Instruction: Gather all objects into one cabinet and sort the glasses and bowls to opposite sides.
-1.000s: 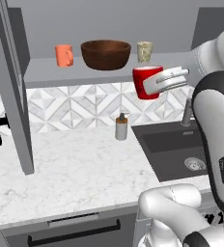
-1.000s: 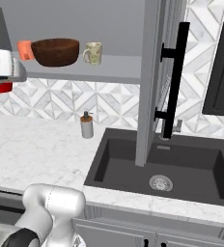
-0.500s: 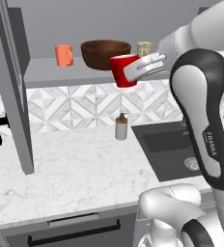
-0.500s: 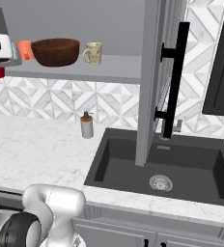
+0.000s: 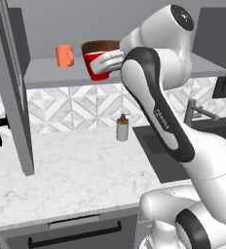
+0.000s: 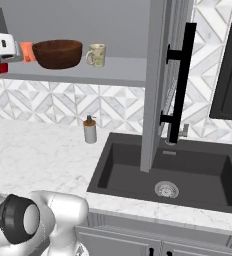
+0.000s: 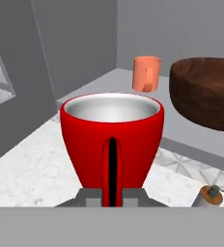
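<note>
The gripper (image 5: 106, 62) is clamped on the handle of the red cup (image 5: 96, 64), holding it upright in the air just in front of the cabinet shelf (image 5: 51, 74), before the brown wooden bowl (image 6: 57, 53). On that shelf the orange cup (image 5: 64, 55) stands toward the left end, the bowl beside it, and the beige patterned cup (image 6: 96, 54) just right of the bowl. Below, a white soap dispenser (image 6: 90, 130) stands at the back edge of the marble counter (image 5: 71, 165), near the dark sink (image 6: 168, 172).

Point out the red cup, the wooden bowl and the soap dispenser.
red cup (image 7: 112, 130), hand view, on its front wall just above the handle.
wooden bowl (image 6: 58, 54), right base view, on its outer side.
soap dispenser (image 5: 122, 129), left base view, on the bottle's body.
</note>
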Robot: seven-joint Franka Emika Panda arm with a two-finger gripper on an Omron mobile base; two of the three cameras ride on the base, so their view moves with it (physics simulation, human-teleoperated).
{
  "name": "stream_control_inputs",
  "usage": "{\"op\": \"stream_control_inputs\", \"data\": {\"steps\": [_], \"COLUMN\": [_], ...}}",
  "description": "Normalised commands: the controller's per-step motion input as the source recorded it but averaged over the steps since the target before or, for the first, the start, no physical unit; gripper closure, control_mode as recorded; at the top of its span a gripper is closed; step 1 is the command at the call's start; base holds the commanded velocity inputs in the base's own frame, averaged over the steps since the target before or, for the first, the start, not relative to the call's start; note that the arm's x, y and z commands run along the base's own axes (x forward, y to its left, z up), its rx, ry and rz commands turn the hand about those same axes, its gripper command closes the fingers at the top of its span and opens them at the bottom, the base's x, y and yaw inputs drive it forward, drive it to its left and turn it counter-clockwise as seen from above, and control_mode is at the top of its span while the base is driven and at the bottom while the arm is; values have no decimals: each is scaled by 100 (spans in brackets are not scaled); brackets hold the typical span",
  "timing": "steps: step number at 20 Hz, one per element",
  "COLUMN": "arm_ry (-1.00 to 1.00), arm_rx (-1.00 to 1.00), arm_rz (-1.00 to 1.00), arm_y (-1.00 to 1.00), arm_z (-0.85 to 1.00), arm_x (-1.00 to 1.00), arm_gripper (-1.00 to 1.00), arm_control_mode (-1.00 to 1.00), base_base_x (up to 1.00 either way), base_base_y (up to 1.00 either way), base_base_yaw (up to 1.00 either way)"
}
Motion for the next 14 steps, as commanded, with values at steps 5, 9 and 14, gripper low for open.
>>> {"op": "stream_control_inputs", "data": {"steps": [5,9,14], "arm_ry": [0,0,-2], "arm_rx": [8,8,1], "arm_rz": [0,0,0], "arm_y": [26,26,38], "arm_z": [-21,-15,-6], "arm_x": [58,39,57], "arm_gripper": [100,100,100], "arm_control_mode": [-100,-100,-100], "base_base_x": [0,0,0], "base_base_y": [0,0,0], "base_base_yaw": [0,0,0]}}
